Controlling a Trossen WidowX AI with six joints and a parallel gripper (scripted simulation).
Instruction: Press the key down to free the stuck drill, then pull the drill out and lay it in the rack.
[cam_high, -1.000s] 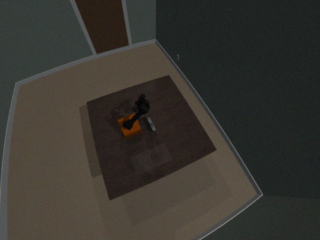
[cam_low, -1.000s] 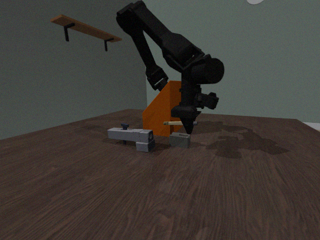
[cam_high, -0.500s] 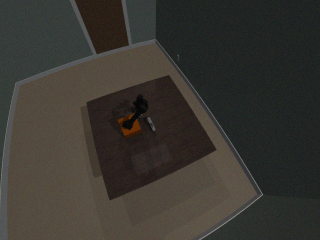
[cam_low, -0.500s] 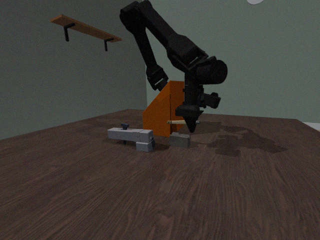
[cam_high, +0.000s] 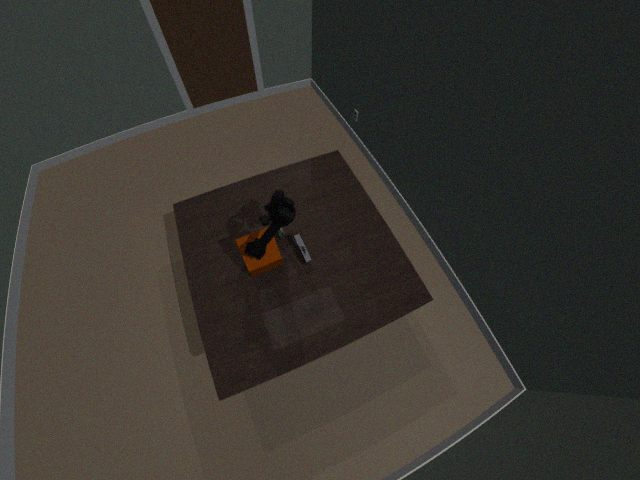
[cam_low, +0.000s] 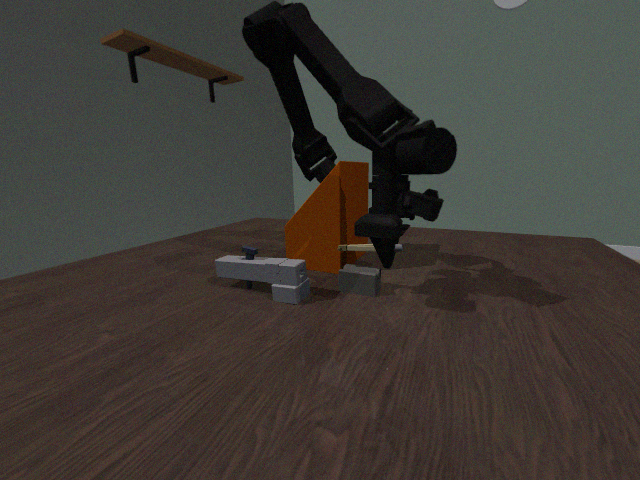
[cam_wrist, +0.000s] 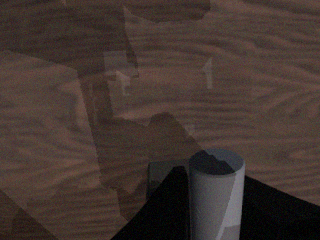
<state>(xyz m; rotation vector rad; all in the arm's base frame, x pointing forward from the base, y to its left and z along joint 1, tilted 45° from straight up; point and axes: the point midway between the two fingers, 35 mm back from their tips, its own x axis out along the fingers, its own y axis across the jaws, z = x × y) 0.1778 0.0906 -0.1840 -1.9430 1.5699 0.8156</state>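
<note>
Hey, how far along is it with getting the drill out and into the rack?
Done, by the look of it: the drill is out, held level above the table, to the right of the grey fixture with its dark key. In hand: the end effector is shut on the drill's grey end. Left: laying it in the rack; which piece is the rack, I can't tell.

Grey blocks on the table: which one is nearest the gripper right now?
The lone dark grey block, just below the gripper holding the drill. The lighter grey blocks with the blue key sit further left.
</note>
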